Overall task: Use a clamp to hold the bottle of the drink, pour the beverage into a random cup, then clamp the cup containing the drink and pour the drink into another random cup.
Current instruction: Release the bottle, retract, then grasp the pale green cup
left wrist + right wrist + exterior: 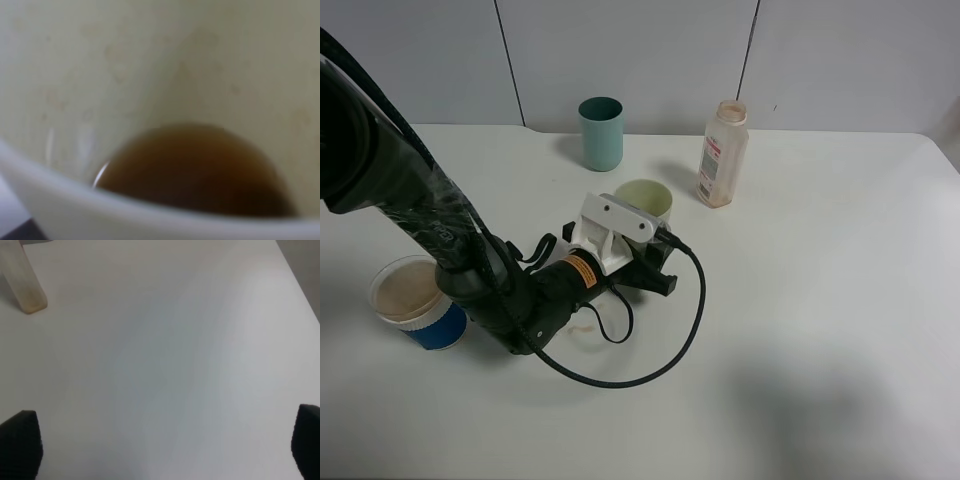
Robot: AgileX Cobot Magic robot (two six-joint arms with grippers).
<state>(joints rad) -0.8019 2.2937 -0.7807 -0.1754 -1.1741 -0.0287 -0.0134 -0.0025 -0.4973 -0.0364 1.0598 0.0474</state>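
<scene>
Black L arm fills the near left of the high view, reaching in to the green cup at mid-table. L claw sits under its white cam mount. It is pressed together, apparently pinching the cup's near wall, but the fingers themselves are hidden. Cup stands upright, long axis vertical. Blue cup is back by the arm's elbow, well left of the green one, so the pour target lies behind the claw, on the L arm's side. Teal tumbler and bottle stand apart at the back of the table.

L wrist view: looks close over the green cup's rim, w/ brown drink pooled low inside.

R wrist view: R claw is spread wide, holding nothing, over the table. Bottle's base shows at the frame corner, well apart. Prob. next for the L arm: lift, swing left, tip.
</scene>
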